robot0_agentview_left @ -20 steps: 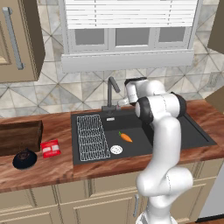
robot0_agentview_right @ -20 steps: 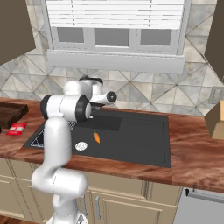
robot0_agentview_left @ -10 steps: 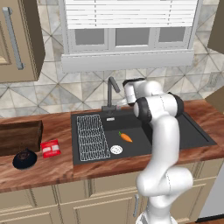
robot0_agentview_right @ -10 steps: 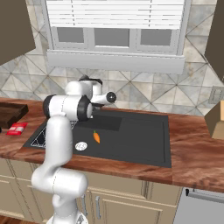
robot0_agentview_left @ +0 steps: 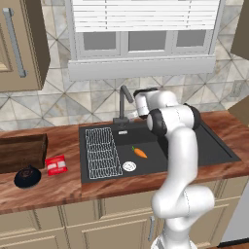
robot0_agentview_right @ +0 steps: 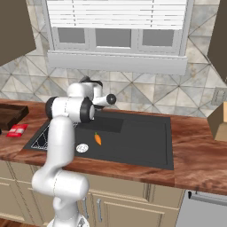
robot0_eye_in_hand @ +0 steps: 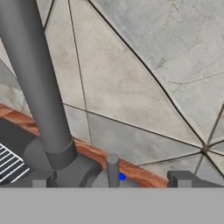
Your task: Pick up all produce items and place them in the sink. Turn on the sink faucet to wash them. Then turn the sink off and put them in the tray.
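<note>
I see the black sink [robot0_agentview_left: 194, 146] set in the wooden counter [robot0_agentview_left: 58, 182], its wire rack [robot0_agentview_left: 102, 151] on the left. The brown tray [robot0_agentview_left: 22, 151] sits far left. My gripper [robot0_eye_in_hand: 111, 180], fingers spread wide, hovers right at the faucet [robot0_agentview_left: 122, 104] base. The carrot [robot0_agentview_left: 140, 152] lies on the sink floor, just right of the rack.

**Count of things around the sink**

One sink [robot0_agentview_left: 214, 148]. In it: one carrot [robot0_agentview_left: 140, 152], one wire rack [robot0_agentview_left: 102, 151], one drain [robot0_agentview_left: 129, 166]. Behind it: one faucet [robot0_agentview_left: 122, 104]. Left of it on the bench [robot0_agentview_left: 44, 187]: one tray [robot0_agentview_left: 22, 151], one red packet [robot0_agentview_left: 56, 165], one black dish [robot0_agentview_left: 27, 177].
</note>
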Controlling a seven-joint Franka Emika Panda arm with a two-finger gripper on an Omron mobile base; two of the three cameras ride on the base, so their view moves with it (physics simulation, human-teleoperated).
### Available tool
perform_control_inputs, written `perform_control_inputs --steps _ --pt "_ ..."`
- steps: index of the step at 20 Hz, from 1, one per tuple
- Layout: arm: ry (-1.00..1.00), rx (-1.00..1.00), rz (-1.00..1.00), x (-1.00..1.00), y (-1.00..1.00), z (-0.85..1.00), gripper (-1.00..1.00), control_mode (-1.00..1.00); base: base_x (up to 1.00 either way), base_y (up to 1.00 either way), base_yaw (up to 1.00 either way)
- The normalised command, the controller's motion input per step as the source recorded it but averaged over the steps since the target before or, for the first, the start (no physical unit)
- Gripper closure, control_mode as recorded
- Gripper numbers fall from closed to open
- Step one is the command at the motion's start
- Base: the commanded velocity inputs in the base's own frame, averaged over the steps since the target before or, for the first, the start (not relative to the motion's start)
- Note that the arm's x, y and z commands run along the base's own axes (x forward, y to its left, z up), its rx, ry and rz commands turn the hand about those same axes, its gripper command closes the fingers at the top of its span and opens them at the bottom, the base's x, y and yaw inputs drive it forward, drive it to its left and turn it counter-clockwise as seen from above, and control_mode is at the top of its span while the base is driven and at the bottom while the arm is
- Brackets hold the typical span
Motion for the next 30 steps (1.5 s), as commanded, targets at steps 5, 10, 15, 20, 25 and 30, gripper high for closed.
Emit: perform_control_inputs --steps 5,10,15,20,25,30 --pt "0.00 0.00 0.00 0.10 0.06 -0.08 -1.00 -1.00 0.00 0.00 0.00" --pt "0.00 0.00 0.00 0.10 0.06 -0.09 -1.00 -1.00 0.00 0.00 0.00" --pt "0.00 0.00 0.00 0.10 0.08 -0.10 -1.00 -1.00 0.00 0.00 0.00" --pt "0.00 0.00 0.00 0.08 0.09 -0.13 -1.00 -1.00 0.00 0.00 0.00" --pt "0.00 0.00 0.00 0.07 0.07 -0.12 1.00 -1.00 0.00 0.00 0.00" --pt "0.00 0.00 0.00 0.03 0.01 -0.04 1.00 -1.00 0.00 0.00 0.00"
